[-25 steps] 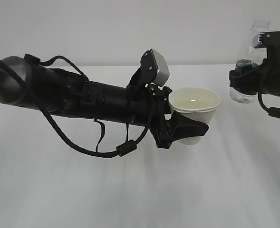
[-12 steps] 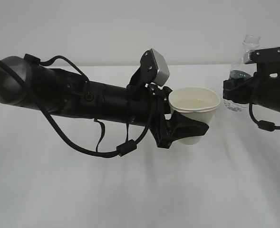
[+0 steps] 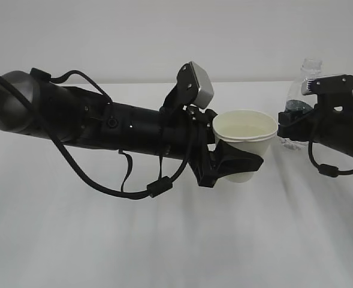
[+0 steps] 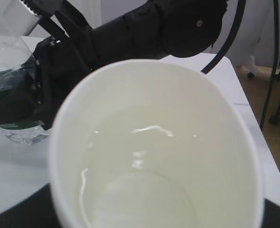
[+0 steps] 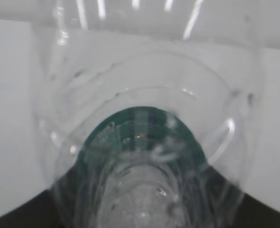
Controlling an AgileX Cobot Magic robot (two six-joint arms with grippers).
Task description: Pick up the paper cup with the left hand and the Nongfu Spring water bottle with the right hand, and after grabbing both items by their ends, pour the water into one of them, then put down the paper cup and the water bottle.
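The white paper cup hangs upright above the table, and my left gripper is shut on its lower half. Clear water lies in the cup's cream inside, which fills the left wrist view. Just right of the cup stands the clear Nongfu Spring water bottle, upright and capless. My right gripper is shut on it at the dark green label. The bottle's base sits low by the table; contact cannot be told. In the right wrist view the bottle fills the frame and the dark jaws show at the lower corners.
The white table spreads under both arms, with a plain white wall behind. The thick left arm spans the left half of the exterior view. In the left wrist view the table's right edge drops to a floor with chair legs.
My right gripper has carried the bottle down and to the left, closer to the cup and the table. The left arm and the cup have stayed still.
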